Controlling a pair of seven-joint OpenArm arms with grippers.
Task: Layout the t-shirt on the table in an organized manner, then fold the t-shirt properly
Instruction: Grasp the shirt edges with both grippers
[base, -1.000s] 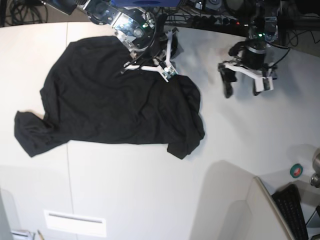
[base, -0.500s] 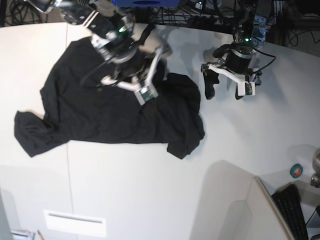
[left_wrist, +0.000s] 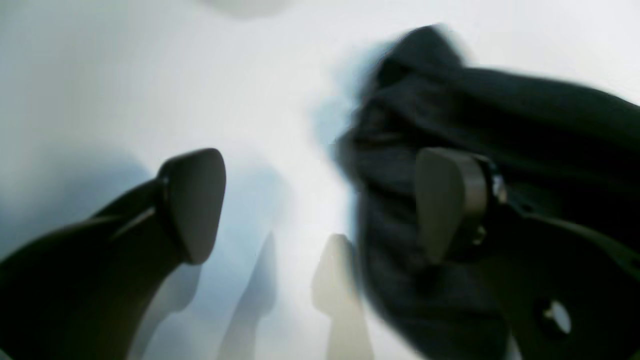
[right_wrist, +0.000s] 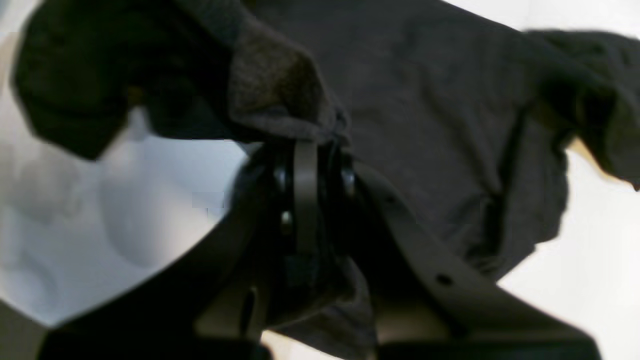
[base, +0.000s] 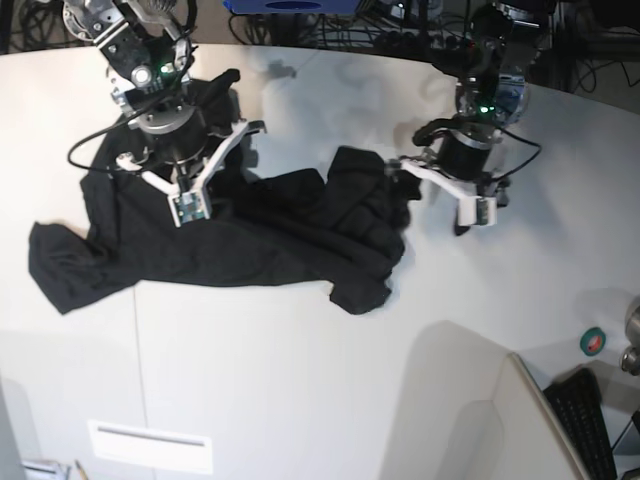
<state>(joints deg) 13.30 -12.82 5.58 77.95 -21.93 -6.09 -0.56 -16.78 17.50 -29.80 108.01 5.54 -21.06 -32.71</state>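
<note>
The black t-shirt lies crumpled across the left half of the white table, with no print showing. My right gripper is at the shirt's upper left, shut on a bunched fold of the t-shirt; the closed fingertips pinch the cloth. My left gripper hovers open at the shirt's right edge. In the left wrist view its fingers stand wide apart, one over bare table and the other over the t-shirt, with nothing between them. That view is blurred.
A green tape roll sits on the table at the right, with a black keyboard nearer, beside a partition. Cables run along the table's far edge. A white label is near the front left.
My right gripper has dragged the shirt's upper edge to the left, bunching the cloth. My left arm has moved left and nearer, up to the shirt's right edge.
</note>
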